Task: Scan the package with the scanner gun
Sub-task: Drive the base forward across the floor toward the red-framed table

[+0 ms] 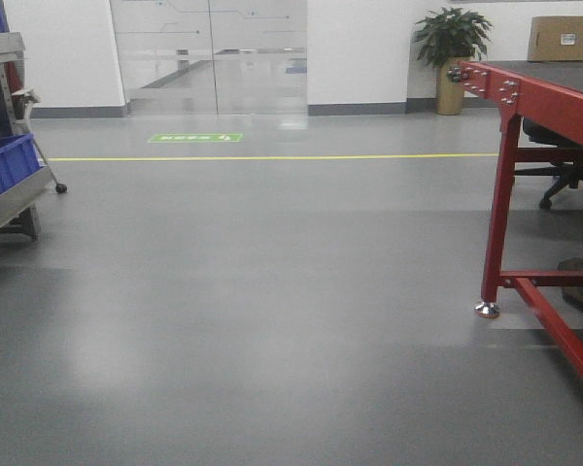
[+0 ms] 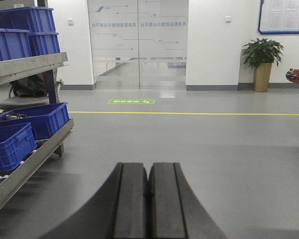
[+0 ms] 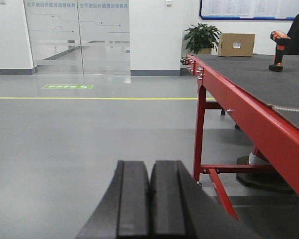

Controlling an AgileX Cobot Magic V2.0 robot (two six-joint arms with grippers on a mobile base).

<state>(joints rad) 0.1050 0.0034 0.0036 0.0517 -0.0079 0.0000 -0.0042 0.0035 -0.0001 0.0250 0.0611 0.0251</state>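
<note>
- Can see the package (image 3: 236, 44) sitting at the far end of the red table (image 3: 249, 117), close to the back wall and just right of the potted plant (image 3: 202, 37), white sticker facing this way.
- Spotted the scanner gun (image 3: 278, 44) standing upright on its flat foot, right of the package and apart from it, also on the tabletop.
- Got the left gripper (image 2: 149, 172) with pads pressed flat together, nothing between them, pointing out over bare floor next to the shelf rack (image 2: 30, 64) with blue bins (image 2: 10, 144).
- Same deal with the right gripper (image 3: 150, 169): pinched closed, empty, hanging low by the table's near corner, well away from both items.
- Guessing the gun is light, stiff plastic and a bit slick, so probably best to take it around the handle between foot and head, squarely so it doesn't twist, leaving the head clear.
- Reckon the box is light-ish, stiff cardboard that dents if squeezed; probably no need to lift it, maybe just steady a plain side and keep off the sticker.
- Haven't started on anything yet, going by how far off both arms are.
</note>
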